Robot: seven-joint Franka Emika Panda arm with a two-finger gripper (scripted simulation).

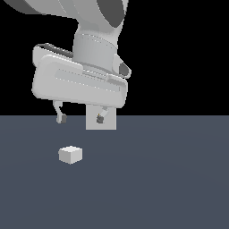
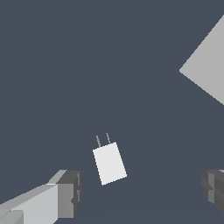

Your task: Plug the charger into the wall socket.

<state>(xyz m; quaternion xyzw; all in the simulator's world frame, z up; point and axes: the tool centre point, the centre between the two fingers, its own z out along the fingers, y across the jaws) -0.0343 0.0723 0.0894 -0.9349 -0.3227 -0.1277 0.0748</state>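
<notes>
My gripper [image 1: 81, 119] is hanging above the dark floor [image 1: 170, 179] with its fingers spread wide, pinching nothing. The charger [image 1: 70, 154] is lying on the floor below me, apart from both fingertips [image 2: 70, 192], its two prongs [image 2: 103, 140] showing in the wrist view. The wall socket [image 1: 109, 124] is standing upright behind me.

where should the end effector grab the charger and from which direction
Probably from straight above, closing on the two long flat sides of the charger body. It lies flat on the floor, narrower than the open end effector, and its two prongs stick out of one end, so keep the fingers behind them, leaving them free for the wall socket.
</notes>
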